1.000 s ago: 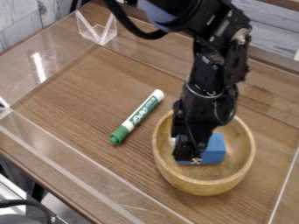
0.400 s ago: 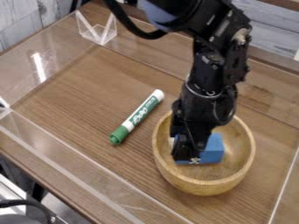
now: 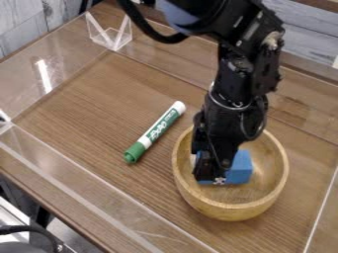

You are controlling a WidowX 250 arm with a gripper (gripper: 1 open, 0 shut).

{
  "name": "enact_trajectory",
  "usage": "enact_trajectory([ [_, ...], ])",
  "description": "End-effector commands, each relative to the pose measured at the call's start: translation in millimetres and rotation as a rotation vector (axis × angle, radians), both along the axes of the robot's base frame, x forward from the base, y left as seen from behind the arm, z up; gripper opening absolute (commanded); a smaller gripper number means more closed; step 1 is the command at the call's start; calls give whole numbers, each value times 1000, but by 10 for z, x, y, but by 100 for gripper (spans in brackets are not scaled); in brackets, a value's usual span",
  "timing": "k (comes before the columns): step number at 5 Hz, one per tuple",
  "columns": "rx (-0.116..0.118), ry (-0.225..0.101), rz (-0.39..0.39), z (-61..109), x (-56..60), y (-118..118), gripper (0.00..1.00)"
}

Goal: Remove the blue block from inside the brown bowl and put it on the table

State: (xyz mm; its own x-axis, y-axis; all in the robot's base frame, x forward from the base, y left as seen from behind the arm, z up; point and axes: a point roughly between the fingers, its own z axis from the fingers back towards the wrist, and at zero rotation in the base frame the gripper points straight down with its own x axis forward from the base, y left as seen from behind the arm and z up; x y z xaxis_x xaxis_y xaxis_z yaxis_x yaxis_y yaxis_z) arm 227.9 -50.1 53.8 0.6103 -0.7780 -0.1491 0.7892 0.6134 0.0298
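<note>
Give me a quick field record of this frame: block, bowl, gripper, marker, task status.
block: blue block inside the brown bowl, beside the gripper
bowl: on the table, right of centre
gripper: gripper reaches down into the bowl at the block; grip not clear from this view
marker: green marker lies on the table just left of the bowl
task status: block not yet out of the bowl

I read no text anywhere; the marker left of the tool carries print too small to read.

Black arm upright, hand pointing straight down, fingers partly spread.
</note>
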Motion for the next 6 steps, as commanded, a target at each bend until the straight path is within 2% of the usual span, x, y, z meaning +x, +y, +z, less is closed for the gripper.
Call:
enact_trajectory([
  [1, -18, -88, 3, 209, 152, -27, 0],
  [6, -2, -107, 13, 377, 155, 19, 0],
])
